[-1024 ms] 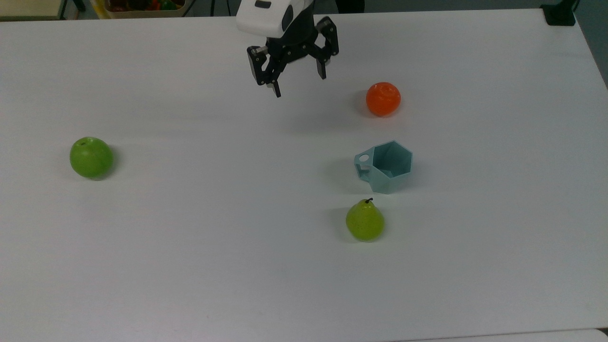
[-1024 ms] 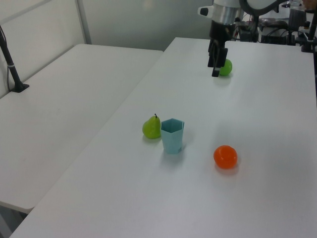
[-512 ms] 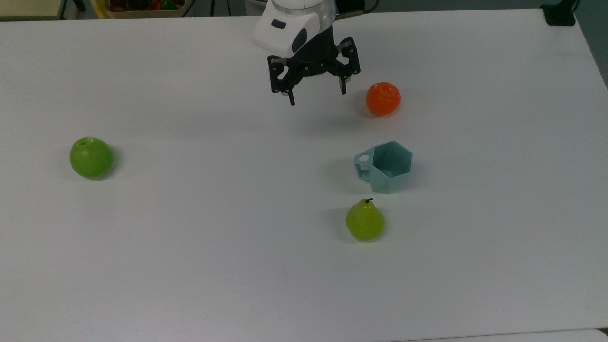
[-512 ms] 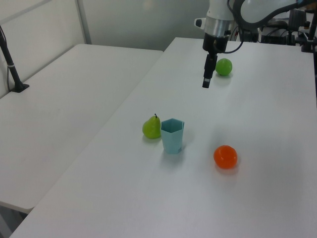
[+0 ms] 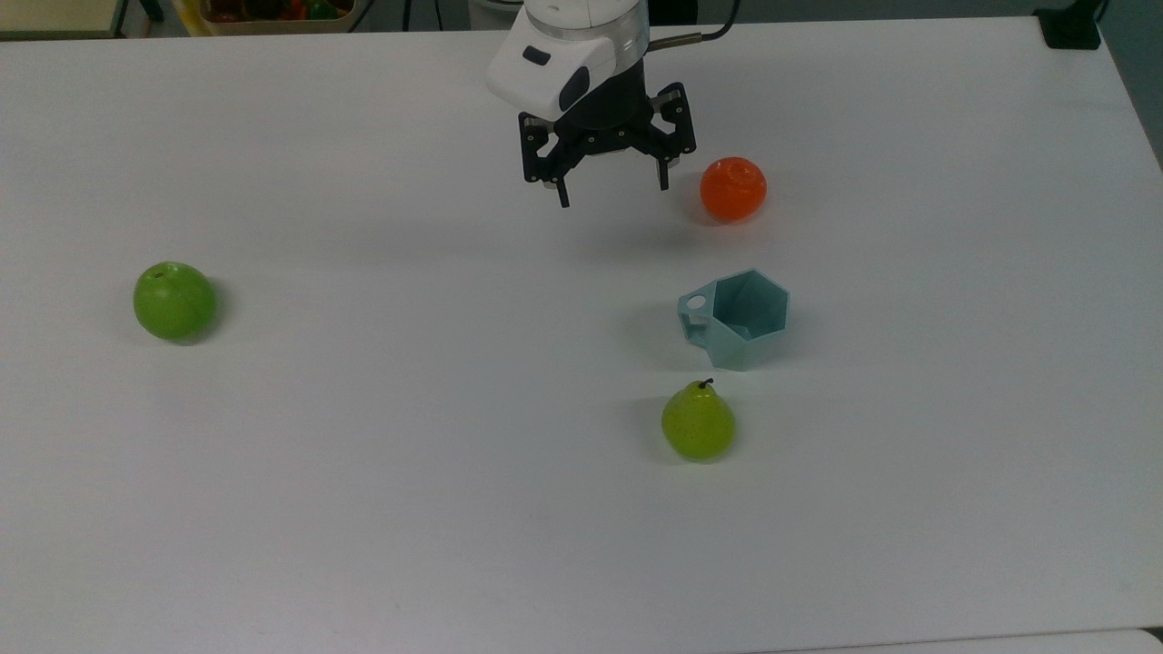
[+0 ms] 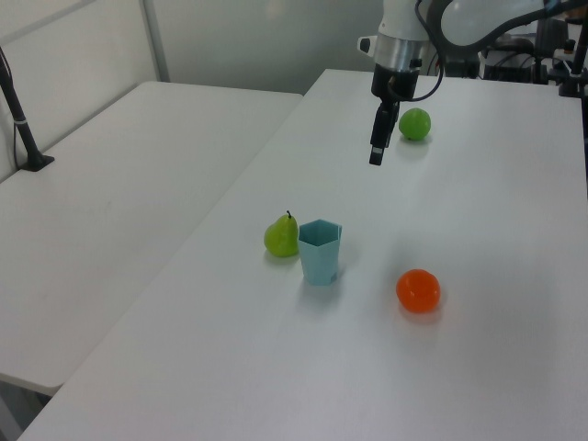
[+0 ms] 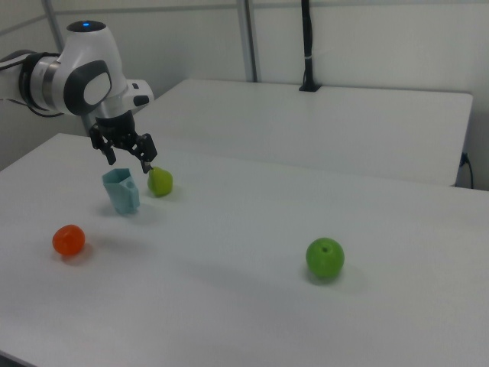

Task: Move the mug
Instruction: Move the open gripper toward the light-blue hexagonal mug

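**Hand up in the air, mug sitting untouched on the desk**

So the hand [image 5: 613, 193] is hovering above the white desk [image 5: 363, 454] with its two fingers spread wide apart, nothing between them. They point down at the desk and it's clearly off the surface, since you can see its shadow on the desk below it in the top view.

The mug [image 5: 736, 318], pale teal with the hexagonal rim, stands upright and apart from the hand, below it and toward the top view's right. Its little handle with the round hole faces the top view's left. In the right view the hand [image 7: 128, 163] sits just above the mug [image 7: 122, 191] in the frame, but the left view shows a real gap between hand [image 6: 377, 147] and mug [image 6: 320, 251].

Closest thing to the hand is the orange [image 5: 733, 189], just off to the top view's right of the fingers, not touching. A green pear [image 5: 698, 423] is just past the mug, farther from the hand. A green apple [image 5: 174, 301] is well away, on the top view's left.
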Available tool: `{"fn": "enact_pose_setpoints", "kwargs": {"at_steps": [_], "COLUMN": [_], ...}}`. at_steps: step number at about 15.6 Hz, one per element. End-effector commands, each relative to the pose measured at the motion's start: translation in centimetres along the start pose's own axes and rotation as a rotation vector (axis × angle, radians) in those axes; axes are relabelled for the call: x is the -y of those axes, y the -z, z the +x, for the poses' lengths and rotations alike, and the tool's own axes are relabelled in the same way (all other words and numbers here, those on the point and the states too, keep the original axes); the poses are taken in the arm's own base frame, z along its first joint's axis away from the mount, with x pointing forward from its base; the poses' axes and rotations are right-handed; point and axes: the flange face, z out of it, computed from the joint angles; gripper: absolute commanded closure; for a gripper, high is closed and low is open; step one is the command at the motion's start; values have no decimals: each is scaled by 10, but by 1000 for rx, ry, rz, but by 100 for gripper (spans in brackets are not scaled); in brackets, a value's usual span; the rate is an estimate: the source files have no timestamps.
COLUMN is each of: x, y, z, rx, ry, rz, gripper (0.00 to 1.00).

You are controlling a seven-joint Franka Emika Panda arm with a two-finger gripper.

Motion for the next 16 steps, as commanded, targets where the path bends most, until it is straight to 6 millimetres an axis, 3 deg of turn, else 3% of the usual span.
{"fn": "enact_pose_setpoints", "kwargs": {"at_steps": [1, 4, 6, 9, 16], "x": [6, 20, 28, 35, 30], "y": [-1, -14, -29, -32, -37], "z": [3, 2, 2, 1, -3], "rx": [-6, 33, 76, 86, 146], "ry": [166, 535, 673, 694, 743], "rz": [-7, -60, -128, -130, -159], "gripper": [0, 0, 0, 0, 0]}}
